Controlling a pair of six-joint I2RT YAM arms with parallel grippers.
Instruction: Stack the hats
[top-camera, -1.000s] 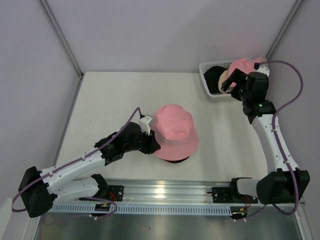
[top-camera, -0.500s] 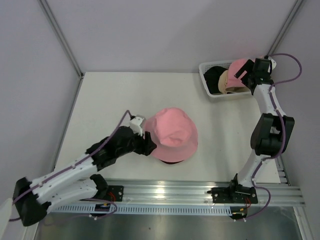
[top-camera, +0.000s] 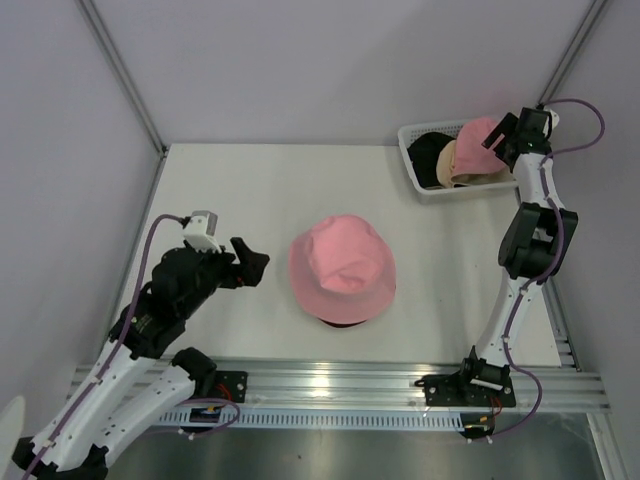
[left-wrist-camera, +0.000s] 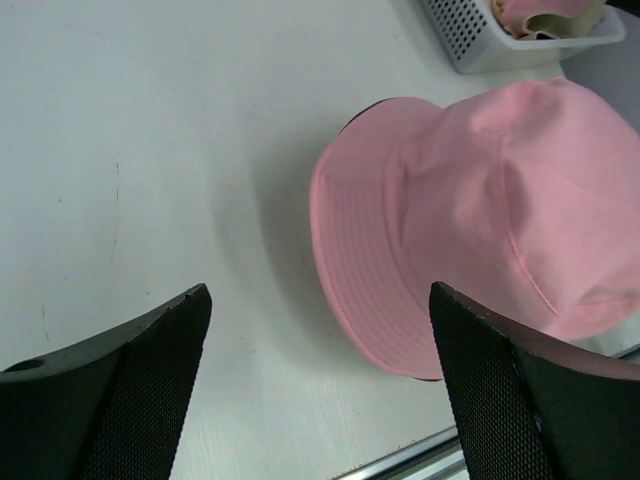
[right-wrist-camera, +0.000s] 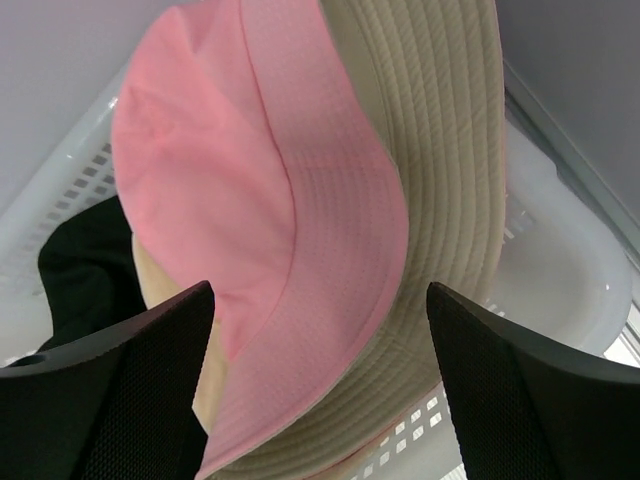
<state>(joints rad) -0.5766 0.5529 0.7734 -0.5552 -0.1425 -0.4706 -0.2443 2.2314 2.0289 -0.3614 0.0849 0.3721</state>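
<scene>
The pink hat (top-camera: 343, 265) sits mid-worktop (top-camera: 220, 190), a dark edge showing beneath. The left pincer (top-camera: 248, 266) gapes empty, just beside it. The right pincer (top-camera: 497, 137) hangs open over the beige-and-pink hat (top-camera: 470, 152) in the basket (top-camera: 450, 192), beside a black hat (top-camera: 428, 152)

The top camera looked down from six o'clock. Both it and the left wrist view caught the pink hat (top-camera: 343, 268) — the right wrist view hung close over the basket (right-wrist-camera: 575, 290) at one o'clock.
</scene>
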